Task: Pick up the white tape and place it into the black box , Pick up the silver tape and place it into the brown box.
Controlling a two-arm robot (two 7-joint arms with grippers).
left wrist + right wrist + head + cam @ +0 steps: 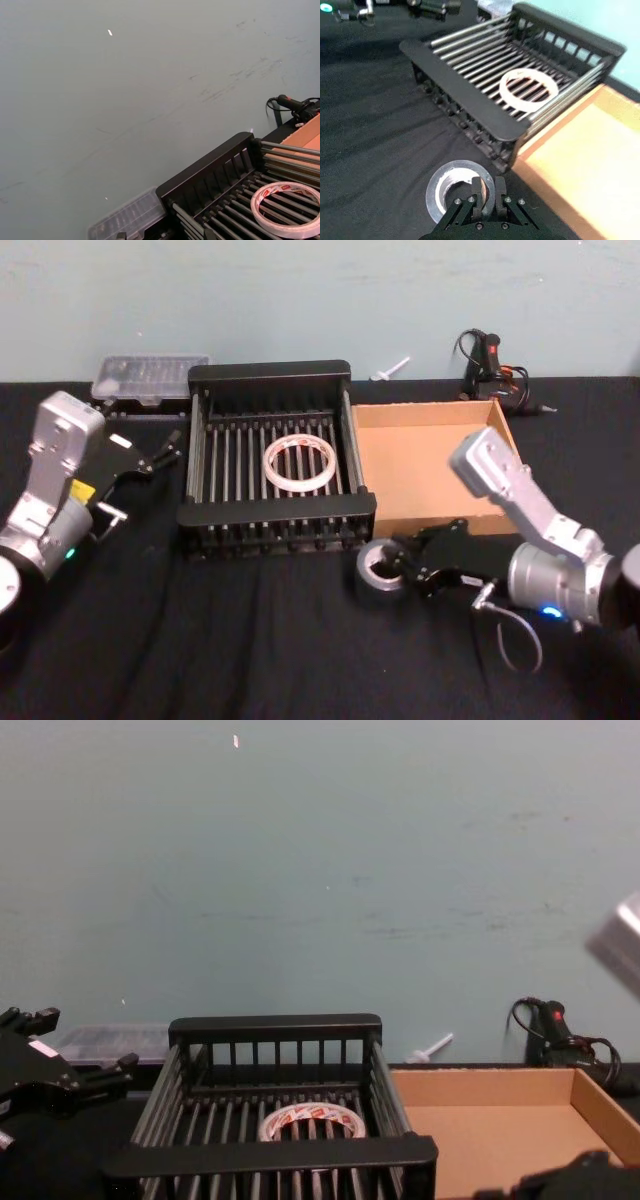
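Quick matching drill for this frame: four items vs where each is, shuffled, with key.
1. white tape
2. silver tape
3. left pincer
4. brown box

a. held just over the black cloth, at the black box's near right corner
b. left of the black box, holding nothing
c. flat on the black box's slats
d. right of the black box, nothing inside

Pairs: 1-c, 2-a, 3-b, 4-d

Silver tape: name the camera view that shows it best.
The right wrist view: the silver tape is close and seen from above, with the right gripper shut on its wall. The head view shows it small, held over the cloth.
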